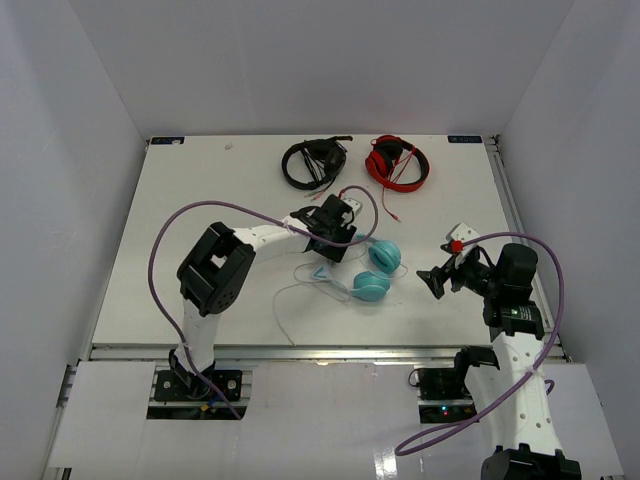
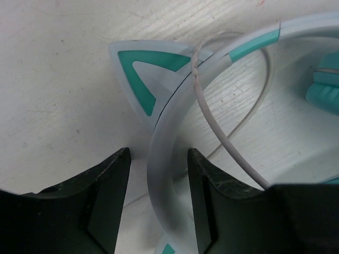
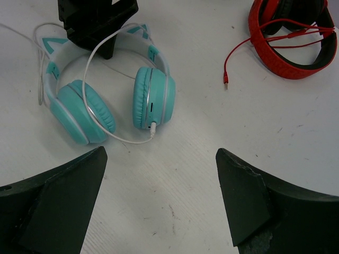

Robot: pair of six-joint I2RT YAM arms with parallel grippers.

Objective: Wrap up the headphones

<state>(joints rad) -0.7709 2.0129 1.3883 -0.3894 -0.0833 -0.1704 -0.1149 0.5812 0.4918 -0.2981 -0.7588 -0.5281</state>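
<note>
Headphones lie mid-table in the top view: two round teal cups, thin white cable trailing in loose loops toward the near edge. Left gripper sits over their band. Right gripper is well apart on the right. Black set and red set lie near the far edge.

Left wrist view: matte black fingers straddle the smooth white band. There is a visible gap on one side, and contact on the other is unclear. A triangular cat ear, white with a teal inset, sits just beyond.

Right wrist view: fingers are spread wide above the bare scuffed tabletop and hold nothing. The glossy cups have padded faces, and the cable is plugged into one.
</note>
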